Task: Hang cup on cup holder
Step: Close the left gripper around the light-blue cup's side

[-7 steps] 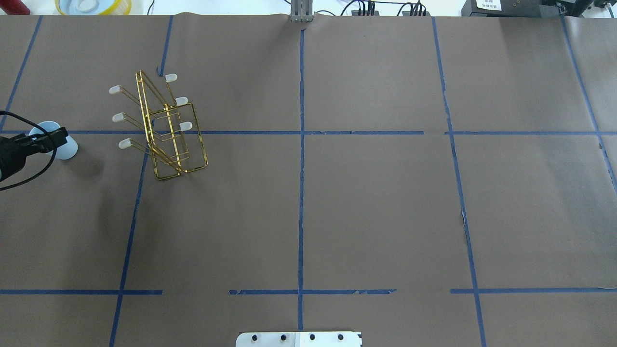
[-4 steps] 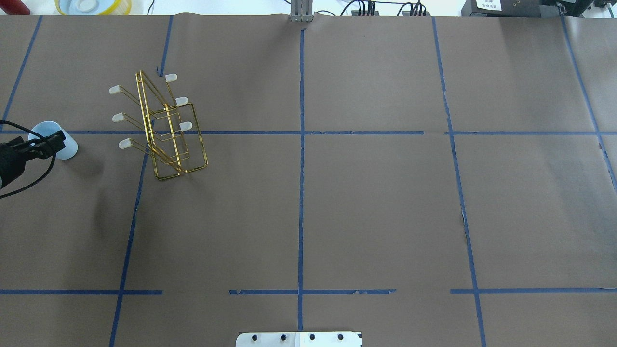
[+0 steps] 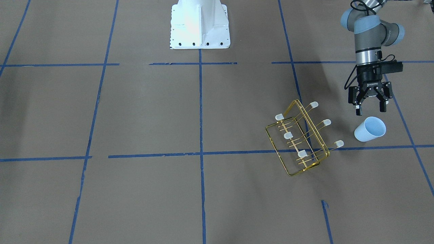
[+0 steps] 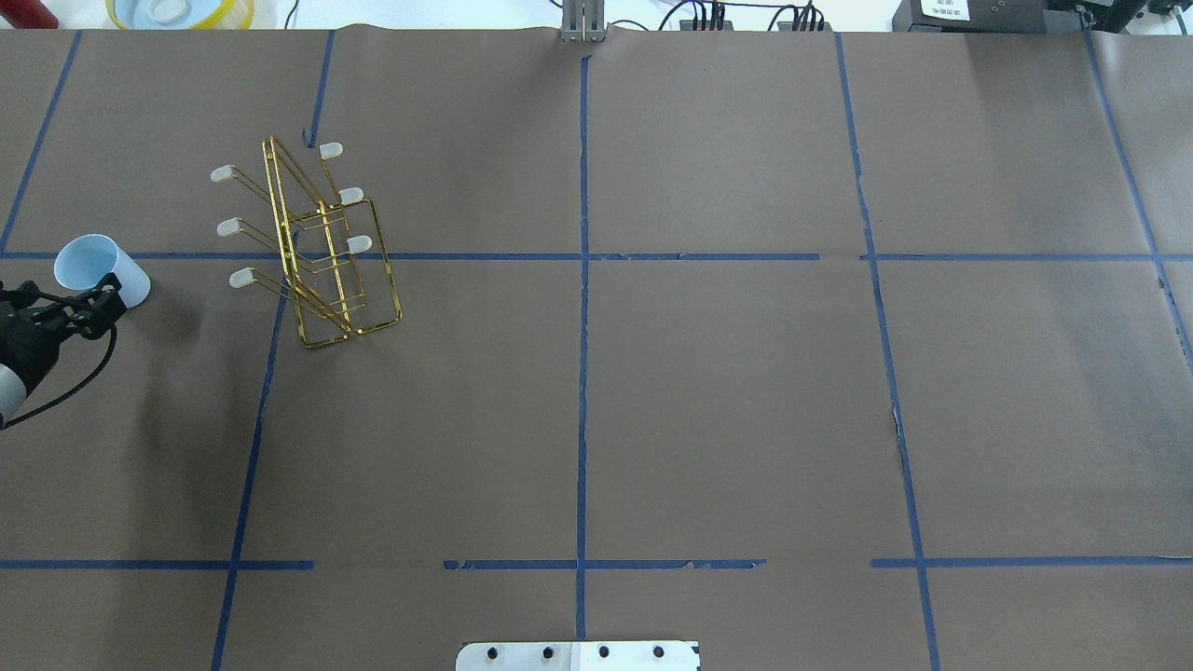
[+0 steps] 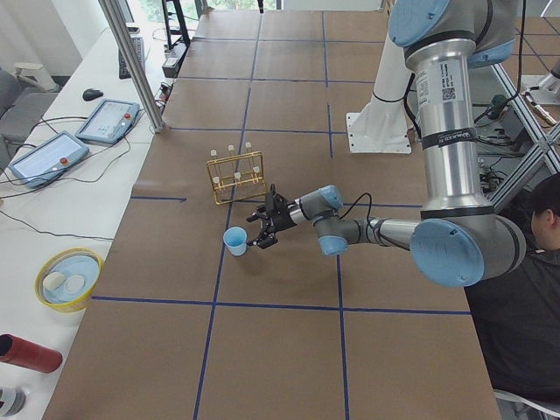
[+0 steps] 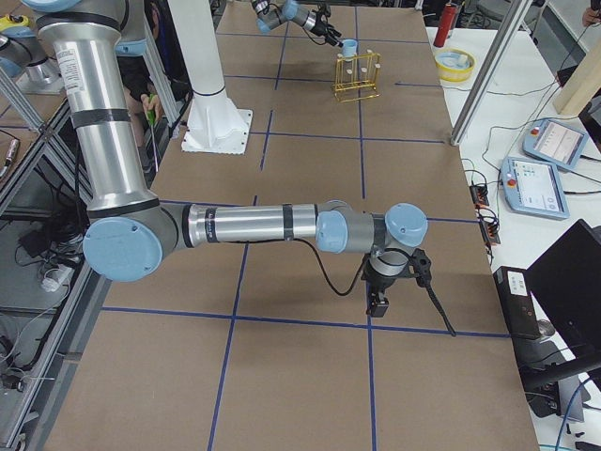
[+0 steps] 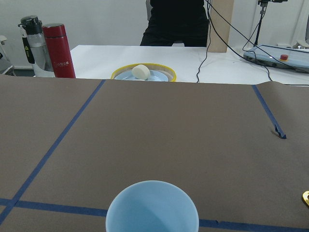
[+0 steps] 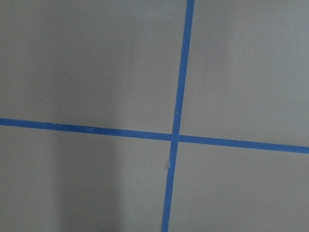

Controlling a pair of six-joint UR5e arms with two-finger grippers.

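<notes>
The pale blue cup (image 4: 101, 270) stands upright, open end up, near the table's left edge; it also shows in the front view (image 3: 370, 128) and fills the bottom of the left wrist view (image 7: 152, 210). The gold wire cup holder (image 4: 322, 252) stands to the cup's right, its white-capped prongs empty (image 3: 298, 142). My left gripper (image 3: 369, 109) is open and empty, held low just on the robot's side of the cup, apart from it (image 4: 104, 298). My right gripper (image 6: 377, 303) hangs over bare table far to the right; it is open.
A yellow-rimmed bowl (image 7: 144, 73) and a red bottle (image 7: 59, 50) sit on the white bench beyond the table's far edge. The robot's white base (image 3: 200, 23) is at the table's near middle. Blue tape lines cross the brown table cover.
My left gripper has drawn back from the cup toward the robot's side. It overlapped the cup before; now it covers only the cup's lower edge. Cup and holder have not moved.
</notes>
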